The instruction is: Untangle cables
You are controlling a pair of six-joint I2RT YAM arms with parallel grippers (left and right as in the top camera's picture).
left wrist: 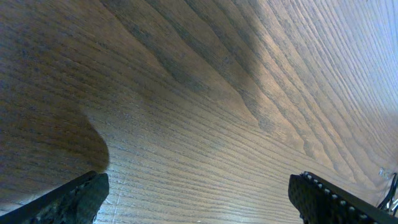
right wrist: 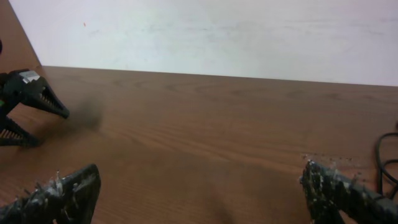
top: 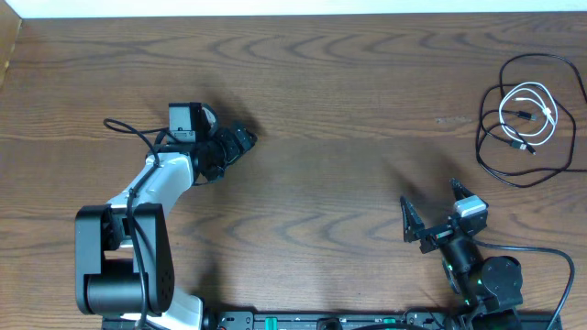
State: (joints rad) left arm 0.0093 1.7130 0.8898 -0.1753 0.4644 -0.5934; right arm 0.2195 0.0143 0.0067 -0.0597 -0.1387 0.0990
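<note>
The black cable [top: 495,165] lies in loose loops at the far right of the table. The shorter white cable [top: 543,103] is coiled inside those loops, lying over the black one. A bit of black cable shows at the right edge of the right wrist view [right wrist: 385,163]. My left gripper [top: 240,142] is open and empty over bare wood at the centre left, far from the cables. My right gripper [top: 431,209] is open and empty near the front right, below and left of the cables. Both wrist views show wide-apart fingers [left wrist: 199,199] [right wrist: 199,196] with nothing between them.
The wooden table [top: 348,110] fills the view; its back edge meets a white wall [right wrist: 217,31]. The left arm's base [top: 124,266] stands at the front left, the right arm's base [top: 486,284] at the front right with its own thick black wires.
</note>
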